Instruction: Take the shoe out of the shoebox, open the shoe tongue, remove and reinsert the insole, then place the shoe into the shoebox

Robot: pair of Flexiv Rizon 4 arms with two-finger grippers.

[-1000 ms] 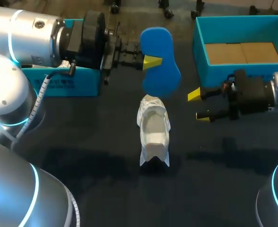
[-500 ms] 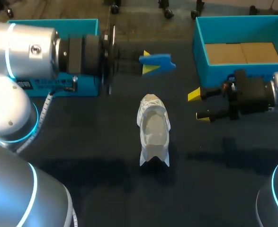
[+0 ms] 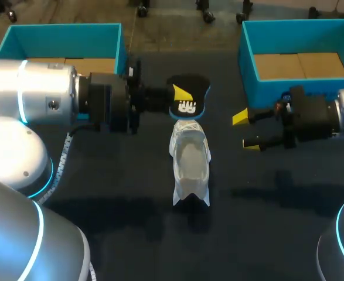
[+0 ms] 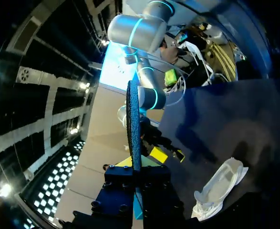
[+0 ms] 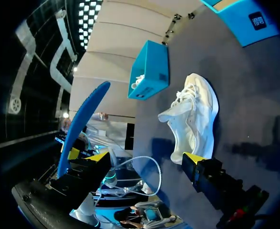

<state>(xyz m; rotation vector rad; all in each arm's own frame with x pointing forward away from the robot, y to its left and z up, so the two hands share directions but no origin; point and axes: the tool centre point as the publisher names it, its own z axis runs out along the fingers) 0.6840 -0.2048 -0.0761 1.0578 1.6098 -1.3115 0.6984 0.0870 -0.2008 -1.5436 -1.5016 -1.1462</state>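
A white shoe (image 3: pixel 190 161) lies on the dark table in the middle, its opening facing up. My left gripper (image 3: pixel 182 93) is shut on the insole (image 3: pixel 188 100), which hangs just above the shoe's far end. The insole shows its black face with a white mark and a blue rim. In the left wrist view the insole (image 4: pixel 133 129) stands edge-on between the fingers, with the shoe (image 4: pixel 221 183) below and beside it. My right gripper (image 3: pixel 243 132) is open to the right of the shoe, holding nothing. In the right wrist view the shoe (image 5: pixel 192 121) is ahead, with the blue insole (image 5: pixel 80 129) to the left of it.
A teal shoebox (image 3: pixel 259 88) with a cardboard floor stands at the back right, close behind my right gripper. A second teal box (image 3: pixel 63 30) sits at the back left, partly hidden by my left arm. The table in front of the shoe is bare.
My left wrist has rolled, turning the insole from blue underside up, through edge-on, to black face up. It has also come lower and nearer the shoe. The right arm has kept still.
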